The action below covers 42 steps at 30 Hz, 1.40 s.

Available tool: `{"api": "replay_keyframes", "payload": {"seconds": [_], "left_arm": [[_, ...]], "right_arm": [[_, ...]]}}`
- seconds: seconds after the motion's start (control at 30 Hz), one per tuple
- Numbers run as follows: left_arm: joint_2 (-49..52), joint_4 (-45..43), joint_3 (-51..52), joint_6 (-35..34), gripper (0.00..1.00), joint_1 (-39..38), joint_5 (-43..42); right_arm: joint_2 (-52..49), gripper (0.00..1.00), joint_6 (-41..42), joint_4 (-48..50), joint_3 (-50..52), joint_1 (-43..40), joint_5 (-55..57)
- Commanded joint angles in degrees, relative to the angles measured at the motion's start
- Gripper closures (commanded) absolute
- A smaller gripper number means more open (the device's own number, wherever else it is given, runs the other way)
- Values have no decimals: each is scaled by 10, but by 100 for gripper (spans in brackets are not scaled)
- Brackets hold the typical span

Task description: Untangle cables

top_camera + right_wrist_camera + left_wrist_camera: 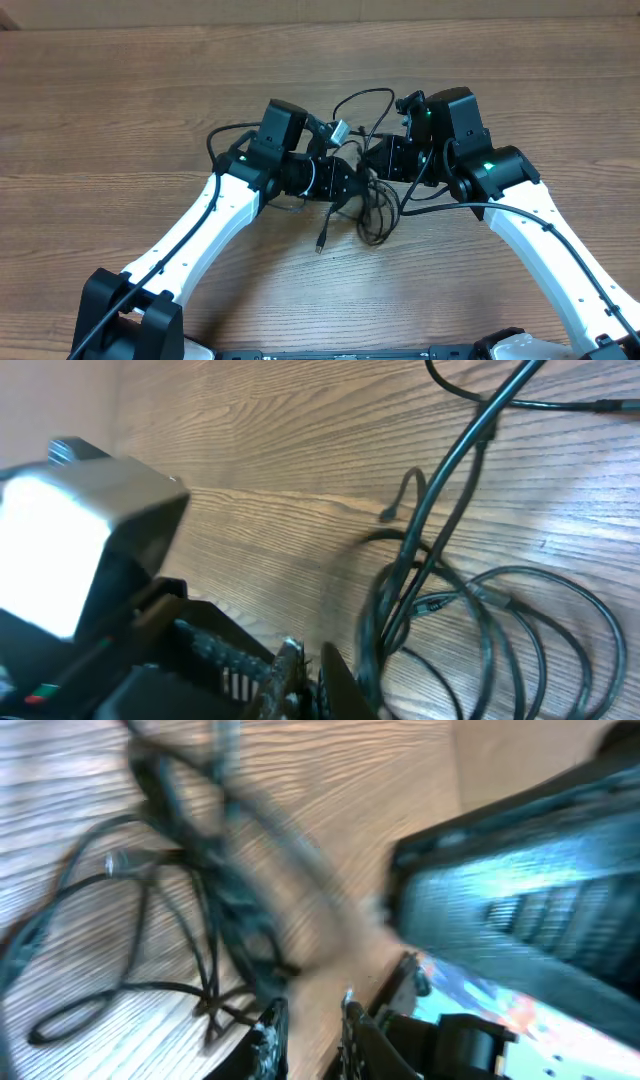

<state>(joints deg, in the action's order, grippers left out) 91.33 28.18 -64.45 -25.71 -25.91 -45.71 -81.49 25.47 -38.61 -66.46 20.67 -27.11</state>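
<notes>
The cables lie in a black tangle at the table's middle, between my two arms. One plug end trails toward the front. My left gripper reaches into the tangle from the left. In the blurred left wrist view its jaws stand a narrow gap apart with bare wood between them, and the cables lie just left of them. My right gripper is shut. A taut strand of the cables runs up from beside its right finger; whether it is pinched is hidden.
The right arm's black body fills the right of the left wrist view, very close. A grey-white block of the left arm looms at the left of the right wrist view. Wooden table spreads all around.
</notes>
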Motion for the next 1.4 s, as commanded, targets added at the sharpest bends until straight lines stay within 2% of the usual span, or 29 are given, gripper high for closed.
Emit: {"api": "replay_keyframes", "payload": {"seconds": [0.0,0.27,0.4,0.43,0.5,0.6,0.63,0.7,0.77,0.83,0.93,1.2,1.37], "left_arm": [[0,15,-5,11,82,-3,57],[0,26,-5,11,77,-4,97],[0,61,-5,0,86,-2,150],[0,72,-5,-12,88,-1,169],[0,98,-5,-49,85,10,209],[0,111,-5,-73,81,39,216],[0,113,-5,-78,78,51,208],[0,117,-5,-77,68,76,191],[0,127,-5,-77,51,98,186],[0,142,-5,-77,41,118,187],[0,160,-5,-70,33,137,187],[0,170,-5,-49,32,143,187],[0,170,-5,-52,33,143,187]], "right_arm": [[0,96,5,3,-14,-2,-6],[0,96,2,-2,-14,-2,10],[0,94,-6,-45,-14,-2,70],[0,90,-20,-55,-14,-2,71],[0,73,-70,-76,-14,-2,65],[0,44,-103,-97,-14,-1,65],[-1,38,-108,-100,-14,-1,65],[-3,26,-108,-99,-13,-1,65],[-10,21,-108,-93,-13,-1,65],[-23,19,-108,-85,-13,-1,65],[-51,18,-108,-70,-13,3,65],[-145,19,-123,3,-13,40,22],[-187,26,-123,33,-13,54,13]]}}
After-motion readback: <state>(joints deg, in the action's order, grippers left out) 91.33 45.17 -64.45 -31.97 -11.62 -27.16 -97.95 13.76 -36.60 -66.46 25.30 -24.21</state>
